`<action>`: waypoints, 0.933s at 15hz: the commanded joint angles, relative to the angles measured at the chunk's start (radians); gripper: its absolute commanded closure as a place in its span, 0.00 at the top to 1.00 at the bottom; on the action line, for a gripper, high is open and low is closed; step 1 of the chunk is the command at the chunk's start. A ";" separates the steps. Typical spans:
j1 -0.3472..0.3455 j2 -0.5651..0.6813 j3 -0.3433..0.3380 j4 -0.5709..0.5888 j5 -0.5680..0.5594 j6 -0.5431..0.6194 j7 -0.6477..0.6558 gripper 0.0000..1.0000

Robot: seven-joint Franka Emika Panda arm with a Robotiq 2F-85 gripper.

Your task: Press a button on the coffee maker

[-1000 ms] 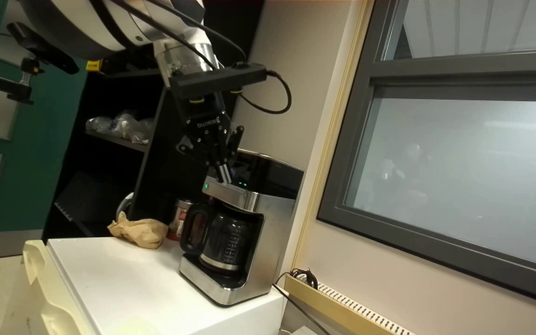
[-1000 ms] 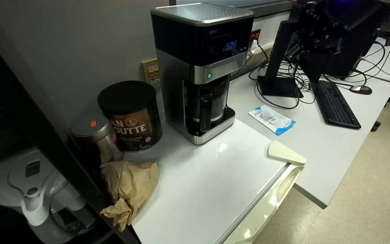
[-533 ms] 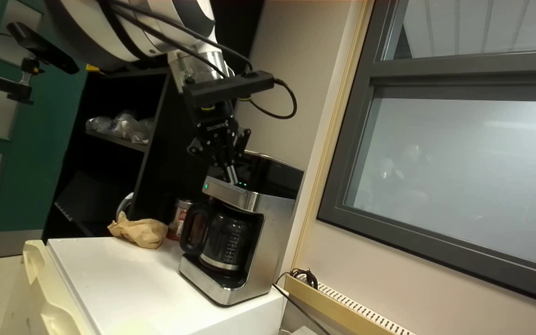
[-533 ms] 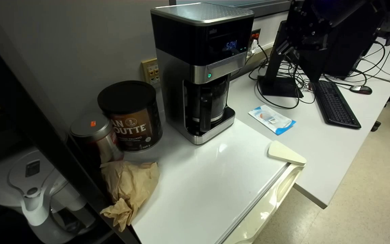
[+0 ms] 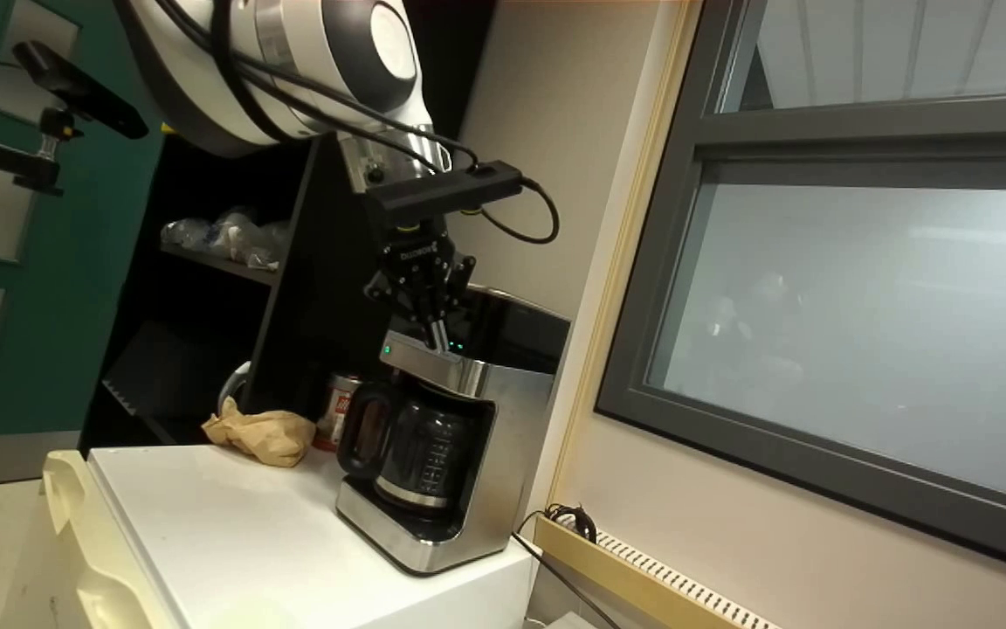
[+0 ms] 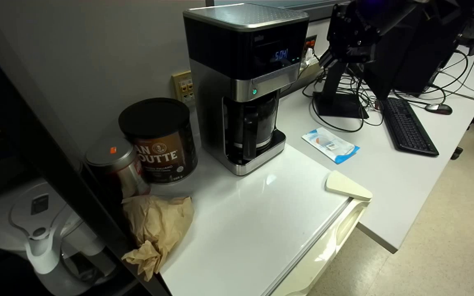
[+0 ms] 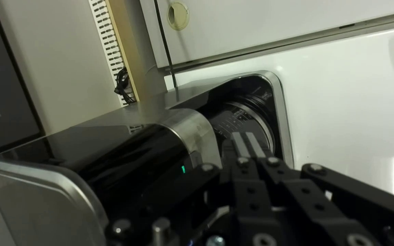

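The coffee maker is boxy, with a black upper part and a silver band, and a dark carafe inside. It stands upright in both exterior views and lies at the left of the wrist view. A green-lit button is on its silver front band; a blue clock display and small green lights are above. My gripper is shut and empty, pointing down before the upper front. In an exterior view its fingertips are apart from the machine. They also show in the wrist view.
A brown coffee tin, a smaller can and a crumpled paper bag stand beside the machine on the white cabinet top. A monitor stand, cables, a keyboard and a packet are on the adjoining desk.
My gripper, still shut, has moved closer to the coffee maker: right and slightly down in an exterior view, leftward in an exterior view. The coffee maker has not moved.
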 commanded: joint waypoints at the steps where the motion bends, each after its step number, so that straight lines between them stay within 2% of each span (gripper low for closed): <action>1: -0.006 0.053 0.018 0.076 0.063 -0.023 -0.075 0.00; 14: 0.004 0.170 0.027 0.235 0.142 -0.053 -0.173 0.00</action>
